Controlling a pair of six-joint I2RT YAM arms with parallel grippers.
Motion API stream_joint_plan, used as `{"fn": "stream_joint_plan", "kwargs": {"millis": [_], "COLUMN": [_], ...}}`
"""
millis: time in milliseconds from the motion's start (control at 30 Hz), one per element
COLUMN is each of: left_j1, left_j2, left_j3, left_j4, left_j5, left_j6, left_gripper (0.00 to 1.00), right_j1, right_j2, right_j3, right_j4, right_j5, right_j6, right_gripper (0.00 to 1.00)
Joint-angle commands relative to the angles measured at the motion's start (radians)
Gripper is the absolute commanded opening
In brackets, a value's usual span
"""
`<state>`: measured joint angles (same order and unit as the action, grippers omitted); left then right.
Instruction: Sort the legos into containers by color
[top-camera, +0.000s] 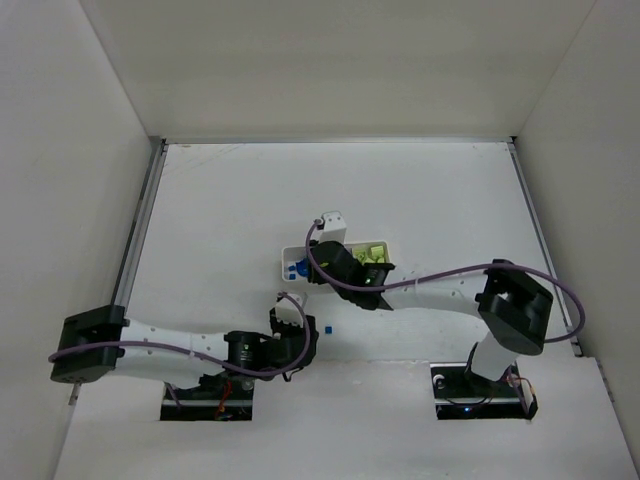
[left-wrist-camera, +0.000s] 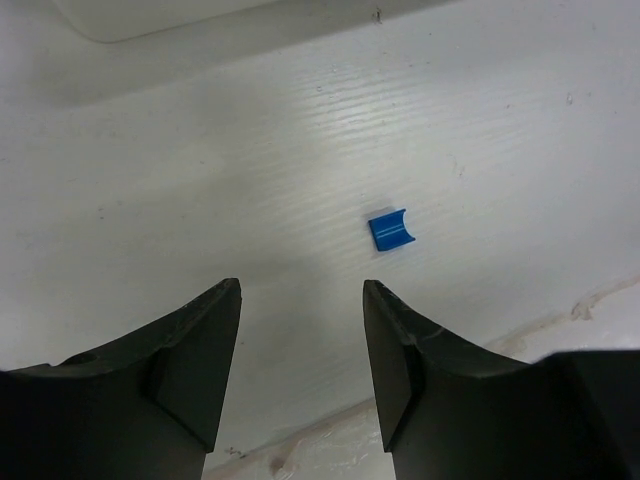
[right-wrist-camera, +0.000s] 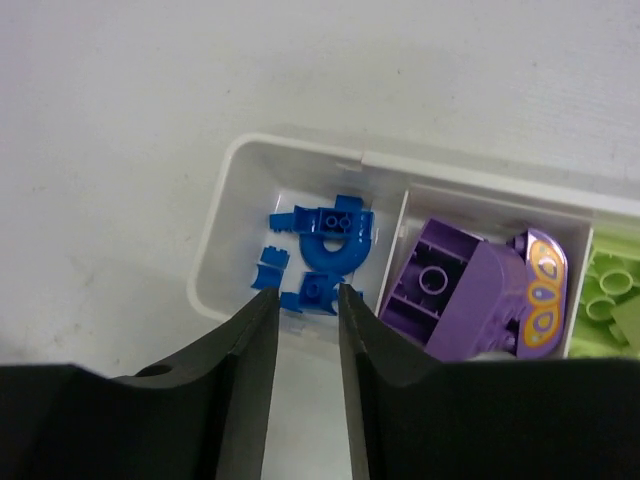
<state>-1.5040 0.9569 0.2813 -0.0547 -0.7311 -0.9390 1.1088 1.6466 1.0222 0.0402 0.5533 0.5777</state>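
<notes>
Left gripper half-wide, empty; tiny blue brick at 1 o'clock, outside jaws: descent now risks flicking it away. Right gripper narrow, empty, above tray

The white table bears the divided tray and one loose blue brick.

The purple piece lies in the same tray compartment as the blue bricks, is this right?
No. The purple piece lies in the middle compartment of the tray, beside the end one that holds the blue bricks. The right wrist view shows it.
</notes>
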Motion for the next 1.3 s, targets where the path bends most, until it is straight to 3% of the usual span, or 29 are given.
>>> {"fn": "stream_joint_plan", "kwargs": {"millis": [0, 67, 433, 833, 967, 1100, 1267], "left_j1": [-0.006, -0.008, 0.0, 0.015, 0.008, -0.018, -0.042], "left_j2": [0.078, 0.132, 0.345, 0.488, 0.552, 0.537, 0.372], "left_j3": [0.062, 0.084, 0.194, 0.223, 0.246, 0.263, 0.292], "left_j4": [0.104, 0.128, 0.162, 0.165, 0.153, 0.095, -0.048], "left_j5": [0.007, 0.012, 0.016, 0.016, 0.01, -0.022, -0.157], "left_j6": [0.029, 0.043, 0.108, 0.08, 0.074, 0.054, 0.046], "left_gripper": [0.5, 0.5, 0.49, 0.28, 0.15, 0.05, 0.04], "right_j1": [-0.031, -0.043, -0.059, -0.062, -0.062, -0.07, -0.088], "right_j2": [0.012, -0.007, -0.113, -0.255, -0.277, -0.304, -0.375], "right_j3": [0.05, 0.039, -0.091, -0.226, -0.244, -0.269, -0.315], "right_j4": [0.09, 0.101, 0.144, 0.184, 0.184, 0.184, 0.184], "right_j5": [-0.068, -0.076, -0.064, -0.061, -0.055, -0.046, -0.041], "right_j6": [-0.044, -0.042, -0.022, 0.027, 0.028, 0.031, 0.031], "right_gripper": [0.4, 0.45, 0.44, 0.43, 0.43, 0.43, 0.43]}}
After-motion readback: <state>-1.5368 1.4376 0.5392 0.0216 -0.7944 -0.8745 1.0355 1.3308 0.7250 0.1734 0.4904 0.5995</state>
